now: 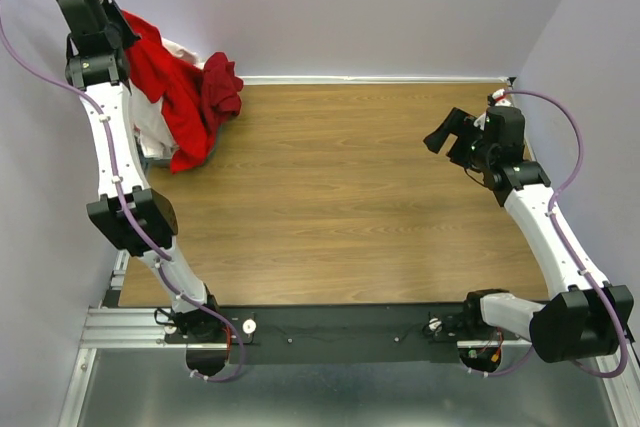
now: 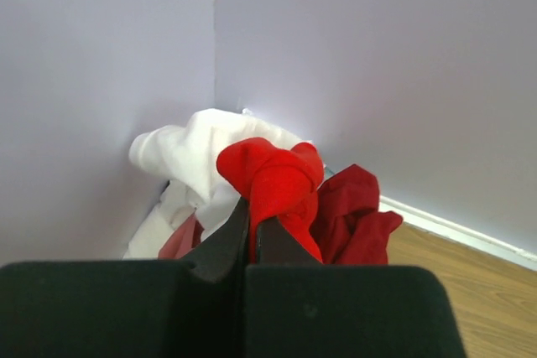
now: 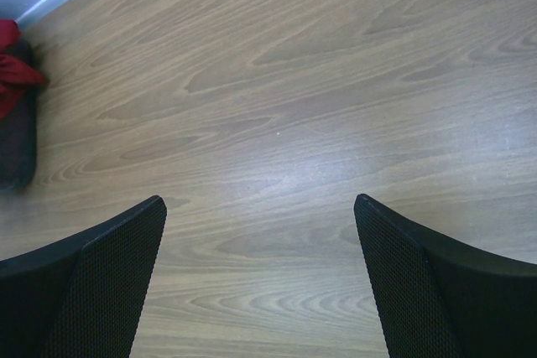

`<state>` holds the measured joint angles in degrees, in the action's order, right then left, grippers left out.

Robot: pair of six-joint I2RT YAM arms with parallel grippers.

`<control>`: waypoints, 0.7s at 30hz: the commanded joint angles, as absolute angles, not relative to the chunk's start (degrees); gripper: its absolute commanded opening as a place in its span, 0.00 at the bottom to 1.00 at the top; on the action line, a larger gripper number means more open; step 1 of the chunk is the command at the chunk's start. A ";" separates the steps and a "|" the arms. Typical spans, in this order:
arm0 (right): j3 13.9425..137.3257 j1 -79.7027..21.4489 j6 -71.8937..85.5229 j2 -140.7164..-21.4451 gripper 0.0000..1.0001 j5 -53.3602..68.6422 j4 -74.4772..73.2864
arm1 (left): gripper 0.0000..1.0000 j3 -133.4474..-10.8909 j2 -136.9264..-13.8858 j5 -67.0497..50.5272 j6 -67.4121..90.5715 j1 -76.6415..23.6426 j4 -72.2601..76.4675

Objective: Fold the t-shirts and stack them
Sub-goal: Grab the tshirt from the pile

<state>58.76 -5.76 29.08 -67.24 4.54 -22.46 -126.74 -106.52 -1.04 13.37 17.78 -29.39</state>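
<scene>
- Left wrist view: my left gripper (image 2: 252,222) is pinched tight on a fold of the bright red t-shirt (image 2: 273,175) and held high. I judge this is to draw it out of the heap for folding.
- The white t-shirt (image 2: 191,150) and maroon t-shirt (image 2: 357,207) lie bunched beneath, in the far left corner of the table (image 1: 350,197), unfolded.
- My right gripper (image 3: 258,207) hovers near the right edge with its jaws wide apart, holding nothing, likely waiting to take a second corner.
- I see no clear bin, and I cannot identify a dark shape (image 3: 17,140) under the cloth.
</scene>
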 commanded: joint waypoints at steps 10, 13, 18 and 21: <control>57.48 -5.62 30.06 -64.25 1.00 7.21 -22.50 | 0.17 -125.61 -101.69 -6.77 15.56 18.54 -21.88; 56.87 -5.54 30.23 -63.55 1.00 7.82 -22.50 | 0.24 -121.04 -99.94 -6.50 14.59 18.55 -21.89; 55.81 -5.54 30.59 -62.23 1.00 8.09 -22.50 | 0.30 -110.85 -97.39 -6.59 13.62 18.54 -20.74; 55.02 -5.54 30.94 -61.26 1.00 8.17 -22.50 | 0.31 -105.57 -95.72 -6.77 13.45 18.54 -19.43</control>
<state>56.55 -5.76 30.11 -63.13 6.81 -22.41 -109.23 -98.61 -5.65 14.50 18.00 -22.00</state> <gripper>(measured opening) 0.998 0.306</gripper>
